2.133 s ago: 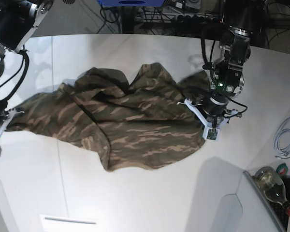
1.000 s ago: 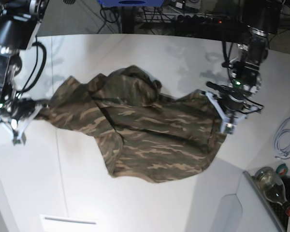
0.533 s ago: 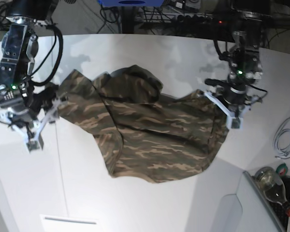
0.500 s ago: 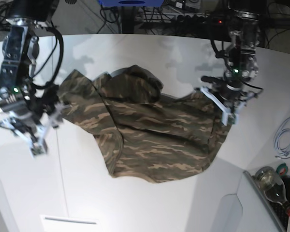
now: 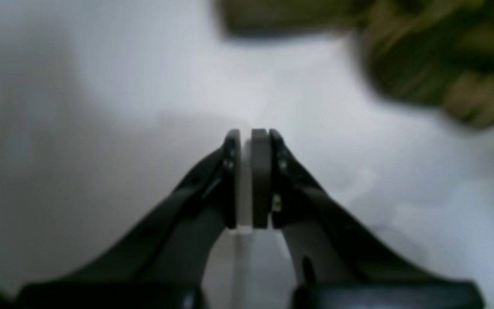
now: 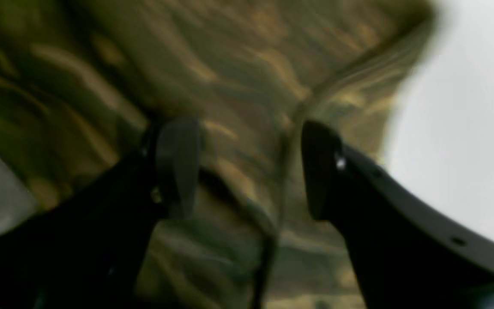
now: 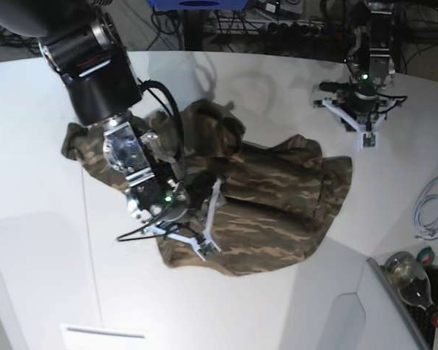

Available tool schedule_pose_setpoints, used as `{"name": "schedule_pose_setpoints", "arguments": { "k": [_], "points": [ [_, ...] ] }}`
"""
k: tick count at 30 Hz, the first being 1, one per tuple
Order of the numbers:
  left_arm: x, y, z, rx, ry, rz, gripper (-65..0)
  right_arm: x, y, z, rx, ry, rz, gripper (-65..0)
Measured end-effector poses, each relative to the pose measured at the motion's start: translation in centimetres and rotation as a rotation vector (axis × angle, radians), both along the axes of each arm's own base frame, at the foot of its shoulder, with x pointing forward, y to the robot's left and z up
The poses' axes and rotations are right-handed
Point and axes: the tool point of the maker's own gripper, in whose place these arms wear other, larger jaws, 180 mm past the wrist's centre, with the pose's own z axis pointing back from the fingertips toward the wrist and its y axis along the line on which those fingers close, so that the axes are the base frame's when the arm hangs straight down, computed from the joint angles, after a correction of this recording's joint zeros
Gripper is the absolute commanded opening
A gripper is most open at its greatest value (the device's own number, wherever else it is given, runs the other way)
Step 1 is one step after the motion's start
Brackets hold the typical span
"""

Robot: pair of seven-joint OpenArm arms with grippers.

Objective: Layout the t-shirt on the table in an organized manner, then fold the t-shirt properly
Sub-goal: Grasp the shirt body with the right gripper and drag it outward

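The t-shirt (image 7: 263, 197) lies crumpled mid-table (image 7: 44, 292). The base view shows the right gripper (image 7: 208, 219) over the shirt's near hem; its wrist view shows the fingers parted, empty. The left gripper (image 5: 250, 178), pinched together and empty, hangs beyond the shirt's far side.

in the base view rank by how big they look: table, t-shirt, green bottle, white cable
1. table
2. t-shirt
3. and 4. green bottle and white cable: look alike in size, the cable cut off by the frame edge, so unranked.

No text or label can be read anywhere.
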Motion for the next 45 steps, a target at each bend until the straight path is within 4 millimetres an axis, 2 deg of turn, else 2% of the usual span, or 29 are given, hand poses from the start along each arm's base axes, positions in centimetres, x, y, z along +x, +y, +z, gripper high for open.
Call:
{"name": "schedule_pose_setpoints", "arguments": {
  "k": [2, 6, 8, 12, 14, 16, 18, 20, 23, 25, 28, 34, 40, 45],
  "points": [
    [0.2, -0.6, 1.6, -0.001, -0.036, -0.017, -60.9, 0.7, -0.3, -0.8, 0.009, -0.011, -0.035, -29.6],
    [3.4, -2.0, 6.1, -0.012, -0.196, -0.043, -60.9, 2.5, -2.3, -0.9, -0.013, -0.056, -0.13, -29.6],
    [4.6, -1.9, 7.1, -0.015, -0.233, -0.021, -60.9, 2.7, -2.4, -0.8, -0.011, -0.065, -0.145, -29.6],
    [8.5, -3.3, 7.2, -0.068, -0.275, 0.0, -60.9, 2.6, -2.1, 0.0, -0.008, -0.066, -0.146, -29.6],
    [10.3, -4.8, 6.4, -0.102, -0.269, -0.007, -60.9, 3.2, -2.0, 1.5, 0.003, -0.099, -0.15, -29.6],
    [11.1, -6.2, 4.7, -0.124, -0.23, -0.021, -61.1, 3.9, -1.9, 2.7, 0.019, -0.127, -0.157, -29.6],
    [10.7, -7.2, 2.7, -0.134, -0.167, -0.047, -61.1, 4.9, -2.8, 2.6, 0.036, -0.117, -0.222, -29.6],
    [9.7, -7.5, 1.1, -0.136, -0.118, -0.051, -61.1, 6.1, -4.3, 1.7, 0.023, -0.117, -0.273, -29.6],
    [9.0, -7.2, 0.3, -0.134, -0.096, -0.045, -61.1, 7.1, -6.6, 0.0, -0.003, -0.107, -0.321, -29.6],
    [8.8, -7.2, 0.0, -0.133, -0.091, -0.044, -61.1, 7.1, -7.3, -1.3, -0.005, -0.079, -0.343, -29.6],
    [8.2, -7.1, -0.5, -0.127, -0.077, -0.052, -61.1, 6.9, -6.6, -2.3, 0.03, -0.054, -0.366, -29.4],
    [7.9, -7.1, -0.6, -0.126, -0.075, -0.052, -61.1, 7.8, -6.1, -1.5, 0.048, -0.076, -0.369, -29.4],
    [7.4, -7.1, -0.9, -0.127, -0.074, -0.053, -61.1, 7.6, -5.3, -1.5, 0.059, -0.077, -0.362, -29.4],
    [7.1, -7.4, -1.0, -0.131, -0.072, -0.054, -61.1, 6.8, -5.7, -2.9, 0.042, -0.043, -0.364, -29.4]
  ]
}}
